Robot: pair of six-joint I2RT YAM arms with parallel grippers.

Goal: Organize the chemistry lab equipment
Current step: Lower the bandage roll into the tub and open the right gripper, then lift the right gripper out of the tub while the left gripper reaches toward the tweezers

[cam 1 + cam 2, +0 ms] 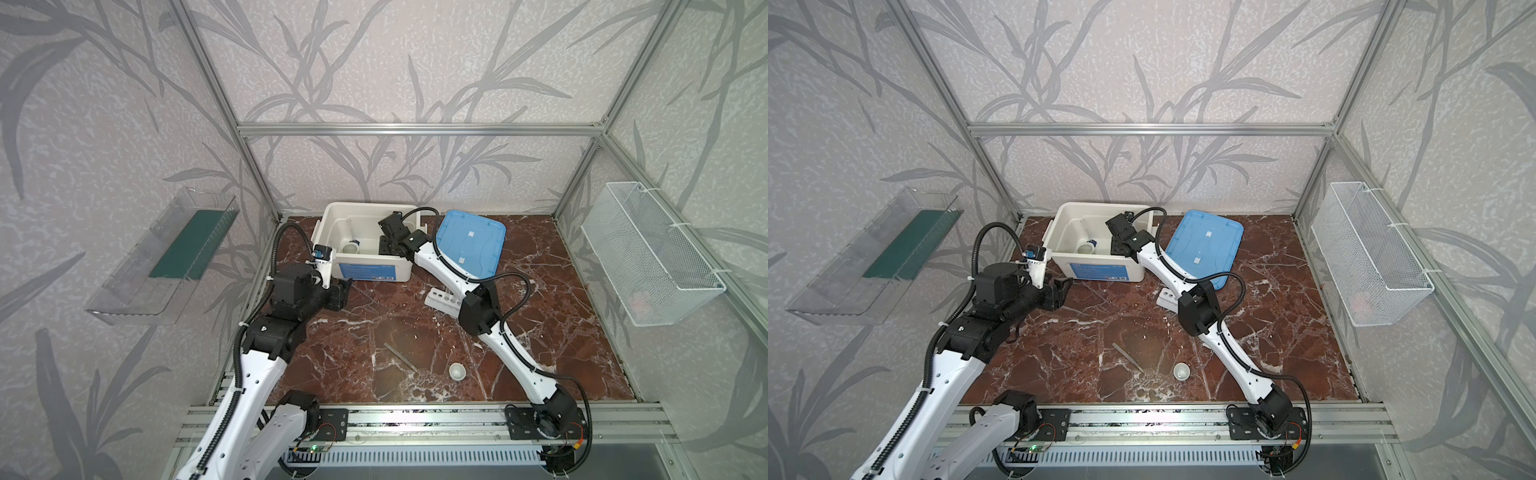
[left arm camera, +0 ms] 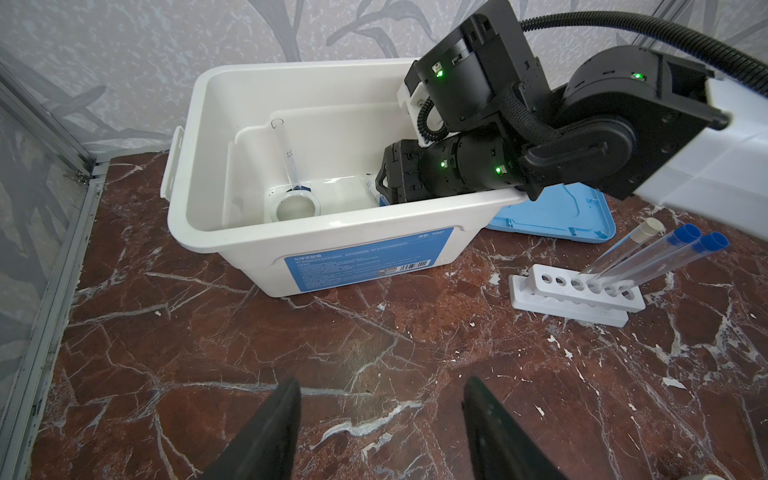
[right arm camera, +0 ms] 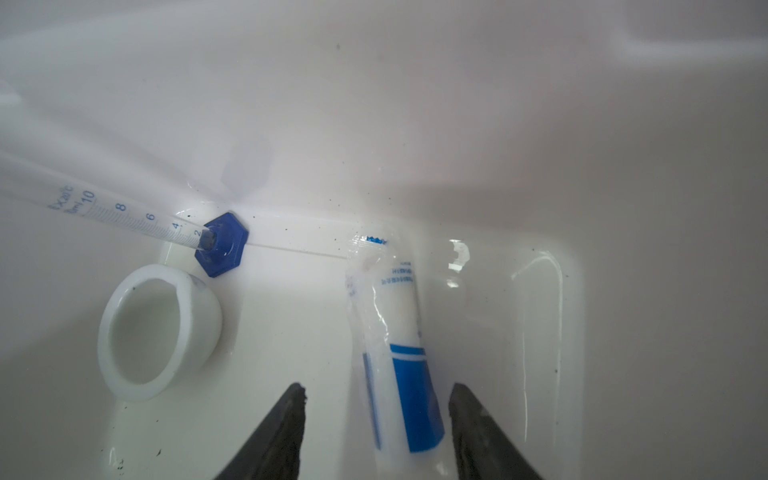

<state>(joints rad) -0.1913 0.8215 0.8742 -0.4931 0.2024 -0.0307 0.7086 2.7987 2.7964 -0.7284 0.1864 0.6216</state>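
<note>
White links (image 1: 440,266), black joint housings (image 1: 478,311), corrugated black cables (image 2: 623,18), green status lights (image 2: 439,74), tapered black jaws.

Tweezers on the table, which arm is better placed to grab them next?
Probably left: the left gripper is open, empty and outside the bin, free to reach the tweezers; the right gripper is deep inside the bin, astride the bottle.
</note>
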